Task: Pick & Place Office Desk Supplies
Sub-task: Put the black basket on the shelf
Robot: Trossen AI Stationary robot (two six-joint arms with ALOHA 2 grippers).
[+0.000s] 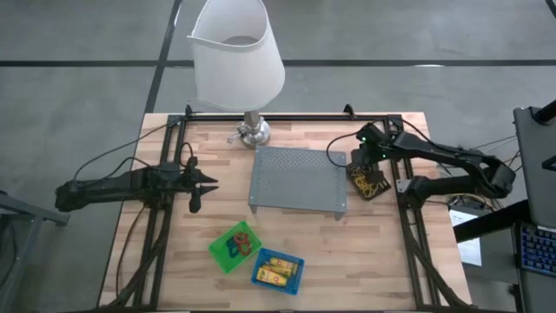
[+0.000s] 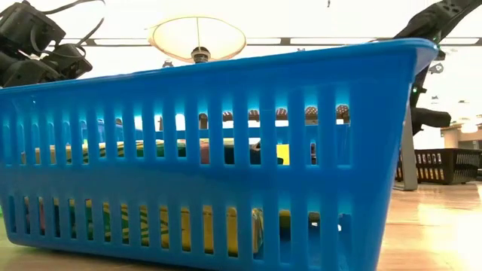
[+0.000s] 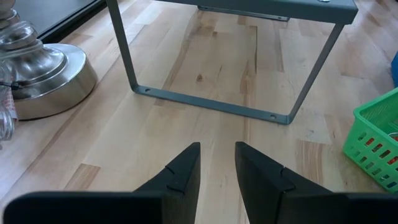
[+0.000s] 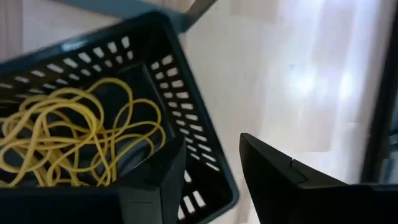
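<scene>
The right tool [image 4: 208, 180] stood open astride the wall of the black bin [image 1: 368, 181], which held rubber bands [image 4: 74, 134] just beside the tray [image 1: 298, 180]; it probably needed to close squarely before lifting, while the left tool [image 1: 207, 185] waited part-open and empty.

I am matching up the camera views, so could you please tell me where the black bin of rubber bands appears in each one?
High view: black bin on the table's right side, beside the grey mesh tray, under the right claw.
Low view: far right, behind the blue bin.
Left wrist view: not in it.
Right wrist view: fills the picture's left, one finger inside.
Shared landmark: the grey mesh tray.
</scene>
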